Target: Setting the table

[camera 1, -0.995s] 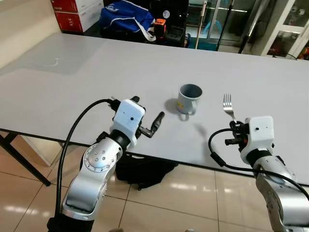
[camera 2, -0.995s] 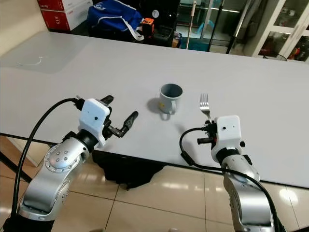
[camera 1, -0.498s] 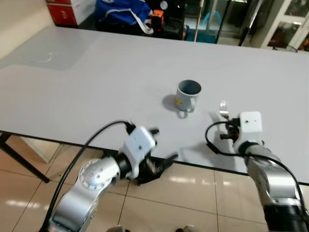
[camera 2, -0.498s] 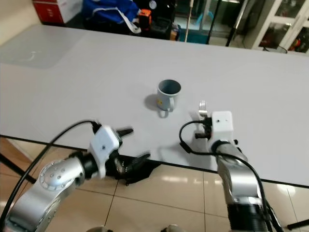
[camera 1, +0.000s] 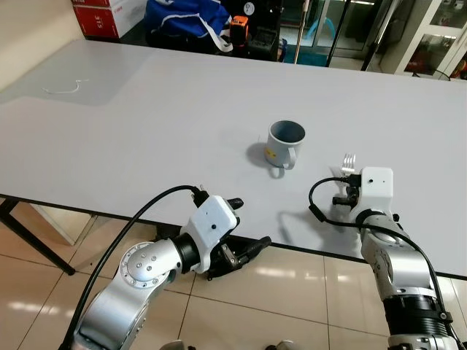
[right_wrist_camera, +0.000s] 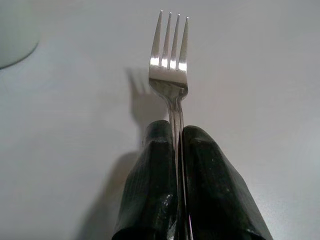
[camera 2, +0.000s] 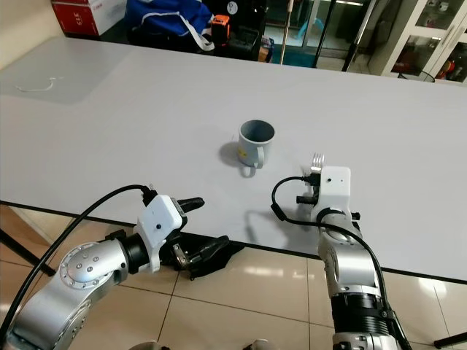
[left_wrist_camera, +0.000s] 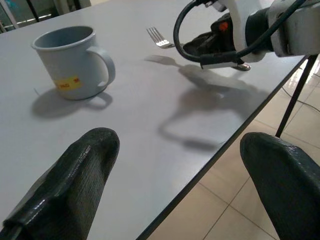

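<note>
Right gripper (right_wrist_camera: 177, 150) — fingers pressed flat together, clamped on a fork handle (right_wrist_camera: 175, 115), wrist level, forearm angled forward and inward. Left gripper (camera 1: 244, 237) — fingers (left_wrist_camera: 75, 180) spread wide apart, nothing between them, arm bent low with the wrist rolled to the right.

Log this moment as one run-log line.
right gripper: shut on fork, low over table | left gripper: open, idle at near edge | mug: upright, left of fork
</note>
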Tool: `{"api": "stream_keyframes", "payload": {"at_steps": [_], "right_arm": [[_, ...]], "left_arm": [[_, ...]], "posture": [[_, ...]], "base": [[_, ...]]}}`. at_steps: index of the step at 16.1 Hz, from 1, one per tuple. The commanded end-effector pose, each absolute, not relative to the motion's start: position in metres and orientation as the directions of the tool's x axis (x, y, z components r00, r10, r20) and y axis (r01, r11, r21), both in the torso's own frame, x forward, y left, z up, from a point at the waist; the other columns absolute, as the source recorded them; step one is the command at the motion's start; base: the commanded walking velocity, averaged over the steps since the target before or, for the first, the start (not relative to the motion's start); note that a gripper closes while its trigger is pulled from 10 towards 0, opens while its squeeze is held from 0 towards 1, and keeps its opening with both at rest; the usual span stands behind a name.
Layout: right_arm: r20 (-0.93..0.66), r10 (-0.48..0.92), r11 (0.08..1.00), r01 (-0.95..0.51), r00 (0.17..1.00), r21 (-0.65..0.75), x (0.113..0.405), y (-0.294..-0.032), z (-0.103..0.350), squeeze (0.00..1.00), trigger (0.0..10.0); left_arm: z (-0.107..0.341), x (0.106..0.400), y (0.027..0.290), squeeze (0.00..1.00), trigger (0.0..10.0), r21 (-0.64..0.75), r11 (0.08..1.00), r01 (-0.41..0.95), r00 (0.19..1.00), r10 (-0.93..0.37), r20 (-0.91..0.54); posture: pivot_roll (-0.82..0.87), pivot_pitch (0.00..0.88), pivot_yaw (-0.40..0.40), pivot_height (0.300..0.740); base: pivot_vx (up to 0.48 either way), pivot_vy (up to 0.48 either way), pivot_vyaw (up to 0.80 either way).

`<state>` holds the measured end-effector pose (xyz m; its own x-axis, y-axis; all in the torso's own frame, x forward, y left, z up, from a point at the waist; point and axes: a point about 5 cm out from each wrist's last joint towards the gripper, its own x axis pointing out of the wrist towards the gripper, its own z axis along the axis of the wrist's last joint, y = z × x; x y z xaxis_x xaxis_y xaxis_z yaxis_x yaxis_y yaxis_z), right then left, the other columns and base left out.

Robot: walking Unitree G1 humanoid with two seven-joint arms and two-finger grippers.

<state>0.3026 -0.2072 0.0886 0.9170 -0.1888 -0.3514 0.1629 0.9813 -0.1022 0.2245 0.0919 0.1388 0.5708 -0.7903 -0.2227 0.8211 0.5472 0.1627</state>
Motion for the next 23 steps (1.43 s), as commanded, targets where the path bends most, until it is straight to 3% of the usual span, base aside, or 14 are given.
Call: {"api": "stream_keyframes", "payload": {"at_steps": [1, 5, 6, 7, 8, 9, 16, 21, 22, 23], "right_arm": [[-0.349, -0.202, 0.979, 0.183, 0.915, -0.088, 0.306, -0.207, 0.088, 0.0, 10.0], [-0.371, -0.172, 0.985, 0.168, 0.913, -0.043, 0.31, -0.195, 0.083, 0.0, 10.0], [-0.382, -0.164, 0.986, 0.167, 0.91, -0.025, 0.309, -0.192, 0.082, 0.22, 10.0], [-0.386, -0.164, 0.985, 0.169, 0.908, -0.02, 0.309, -0.192, 0.082, 0.22, 10.0], [-0.387, -0.171, 0.984, 0.179, 0.906, -0.015, 0.309, -0.192, 0.081, 0.93, 10.0], [-0.389, -0.177, 0.982, 0.187, 0.904, -0.013, 0.31, -0.193, 0.08, 1.0, 10.0], [-0.393, -0.162, 0.984, 0.179, 0.905, 0.006, 0.31, -0.191, 0.077, 1.0, 10.0], [-0.222, -0.067, 0.993, 0.088, 0.973, 0.084, 0.311, -0.185, 0.105, 1.0, 10.0], [-0.179, -0.068, 0.997, 0.071, 0.981, 0.011, 0.304, -0.187, 0.117, 0.0, 10.0], [-0.164, -0.067, 0.998, 0.067, 0.984, -0.007, 0.301, -0.187, 0.121, 0.0, 10.0]], "left_arm": [[0.142, 0.223, 0.088, 0.0, 10.0, 0.171, 0.522, 0.836, 0.549, -0.807, -0.22], [0.142, 0.223, 0.088, 0.0, 10.0, 0.168, 0.522, 0.836, 0.548, -0.807, -0.219], [0.142, 0.222, 0.088, 0.0, 10.0, 0.168, 0.525, 0.834, 0.551, -0.805, -0.219], [0.142, 0.222, 0.088, 0.0, 10.0, 0.168, 0.526, 0.834, 0.552, -0.805, -0.219], [0.142, 0.222, 0.089, 0.0, 10.0, 0.167, 0.526, 0.834, 0.552, -0.804, -0.219], [0.142, 0.222, 0.088, 0.0, 10.0, 0.166, 0.526, 0.834, 0.551, -0.805, -0.219], [0.142, 0.222, 0.087, 0.0, 10.0, 0.165, 0.525, 0.835, 0.55, -0.806, -0.219], [0.143, 0.227, 0.091, 0.0, 10.0, 0.198, 0.569, 0.798, 0.601, -0.771, -0.209], [0.147, 0.23, 0.092, 0.0, 10.0, 0.2, 0.606, 0.77, 0.637, -0.75, -0.177], [0.148, 0.231, 0.092, 0.0, 10.0, 0.21, 0.618, 0.758, 0.65, -0.741, -0.168]], "posture": [[0.0, 0.034, -0.039, 0.74], [0.01, 0.033, -0.038, 0.74], [0.01, 0.033, -0.046, 0.74], [0.01, 0.033, -0.046, 0.74], [0.01, 0.037, -0.044, 0.74], [0.01, 0.037, -0.044, 0.74], [0.01, 0.038, -0.045, 0.74], [0.01, 0.037, -0.046, 0.74], [0.01, 0.036, -0.044, 0.74], [0.01, 0.036, -0.045, 0.74]], "base": [[0.0, 0.0, 0.0], [0.0, 0.0, 0.0], [0.0, 0.0, 0.0], [0.0, 0.0, 0.0], [0.0, 0.0, 0.0], [0.0, 0.0, 0.0], [0.0, 0.0, 0.0], [0.0, 0.0, 0.0], [0.0, 0.0, 0.0], [0.0, 0.0, 0.0]]}}
